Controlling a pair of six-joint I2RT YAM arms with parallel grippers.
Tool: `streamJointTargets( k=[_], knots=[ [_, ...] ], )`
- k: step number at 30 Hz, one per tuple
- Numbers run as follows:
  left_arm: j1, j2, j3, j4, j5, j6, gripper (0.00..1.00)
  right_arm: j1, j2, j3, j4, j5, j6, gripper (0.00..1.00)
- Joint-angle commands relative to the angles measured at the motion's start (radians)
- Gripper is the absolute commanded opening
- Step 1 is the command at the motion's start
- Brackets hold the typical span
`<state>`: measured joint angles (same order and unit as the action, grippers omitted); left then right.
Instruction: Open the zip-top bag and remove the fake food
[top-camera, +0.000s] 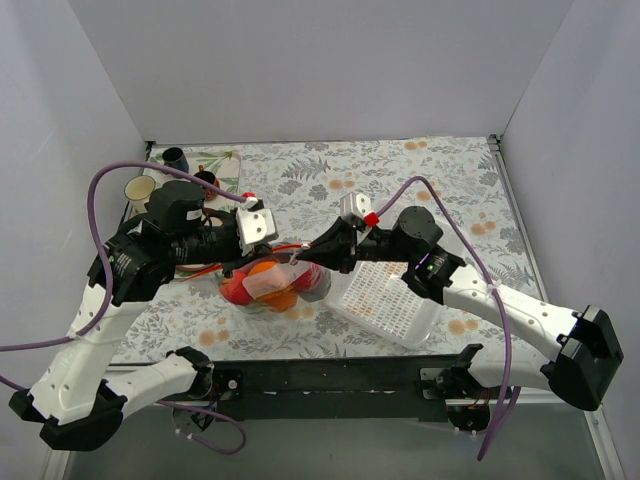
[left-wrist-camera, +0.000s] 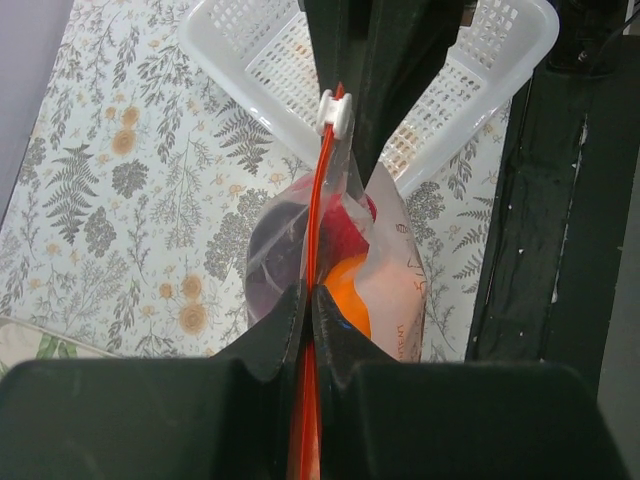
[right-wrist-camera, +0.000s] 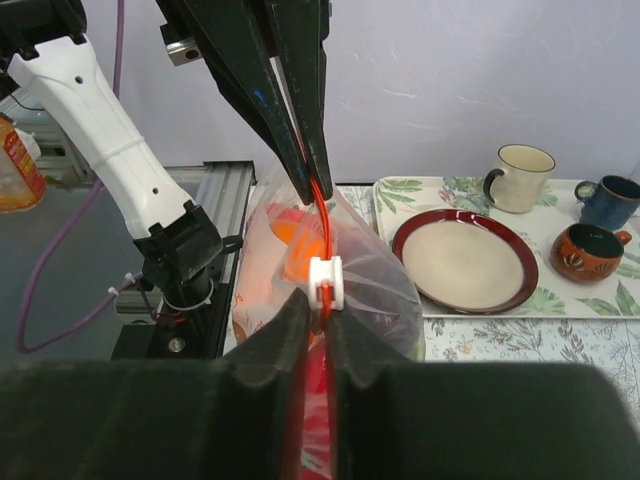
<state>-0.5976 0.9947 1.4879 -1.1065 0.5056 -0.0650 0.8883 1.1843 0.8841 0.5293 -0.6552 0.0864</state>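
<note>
While the left gripper (left-wrist-camera: 311, 292) clamps the orange zip strip (left-wrist-camera: 322, 200) of the zip-top bag (left-wrist-camera: 400, 300) taut, the right gripper (right-wrist-camera: 318, 296) pinches, apparently, its white slider (right-wrist-camera: 326, 279) to draw it open.

Clear film, glossy toys, matt black fingers

The zip-top bag (top-camera: 262, 290) is thin clear plastic, crinkled and shiny, with a smooth orange-red zip strip (left-wrist-camera: 322, 190) and a white hard-plastic slider (left-wrist-camera: 335, 112). The fake food (left-wrist-camera: 350, 290) inside looks like glossy moulded plastic. My right gripper (right-wrist-camera: 318, 298) has matt black plastic fingers (right-wrist-camera: 285, 330), and my arm shells (top-camera: 520, 310) are smooth white plastic with a faint sheen. The basket (top-camera: 385, 300) is white plastic mesh, semi-matt. The table cover (top-camera: 430, 180) is matt and printed with ferns; I cannot tell whether it is cloth or vinyl. The plate (right-wrist-camera: 465, 262) and mugs (right-wrist-camera: 520, 178) look like glazed ceramic.
</note>
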Motion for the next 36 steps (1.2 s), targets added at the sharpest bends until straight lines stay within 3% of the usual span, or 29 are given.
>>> streamJointTargets(
  k=[1, 4, 9, 12, 13, 21, 24, 25, 33, 35, 36],
  knots=[
    [0.001, -0.018, 0.015, 0.031, 0.021, -0.018, 0.0, -0.003, -0.014, -0.019, 0.098, -0.037, 0.032, 0.05],
    [0.002, -0.025, 0.0, 0.057, 0.014, -0.032, 0.11, -0.003, -0.015, -0.016, 0.09, -0.024, 0.032, 0.01],
    [0.002, -0.022, -0.031, 0.102, 0.059, -0.07, 0.6, -0.002, 0.006, 0.027, 0.045, -0.02, 0.035, 0.01],
    [0.002, -0.008, -0.032, 0.111, 0.122, -0.087, 0.78, 0.0, 0.034, 0.053, 0.02, -0.024, 0.036, 0.01],
    [0.001, -0.005, -0.026, 0.114, 0.138, -0.09, 0.79, 0.003, 0.038, 0.058, 0.014, -0.024, 0.039, 0.01],
    [0.002, 0.055, 0.02, 0.096, 0.281, -0.153, 0.77, 0.018, 0.07, 0.113, -0.051, -0.006, 0.013, 0.01],
    [0.001, 0.074, 0.018, 0.09, 0.275, -0.171, 0.62, 0.021, 0.074, 0.119, -0.061, 0.0, 0.01, 0.01],
    [0.002, 0.081, 0.023, 0.086, 0.275, -0.173, 0.52, 0.021, 0.074, 0.121, -0.063, 0.0, 0.01, 0.01],
    [0.001, 0.102, 0.052, 0.099, 0.266, -0.177, 0.45, 0.026, 0.093, 0.139, -0.08, -0.001, 0.009, 0.01],
    [0.002, 0.105, 0.052, 0.094, 0.263, -0.165, 0.38, 0.026, 0.094, 0.141, -0.081, 0.002, 0.009, 0.01],
    [0.001, 0.117, 0.055, 0.076, 0.263, -0.159, 0.28, 0.026, 0.092, 0.142, -0.086, 0.005, 0.007, 0.01]
  ],
)
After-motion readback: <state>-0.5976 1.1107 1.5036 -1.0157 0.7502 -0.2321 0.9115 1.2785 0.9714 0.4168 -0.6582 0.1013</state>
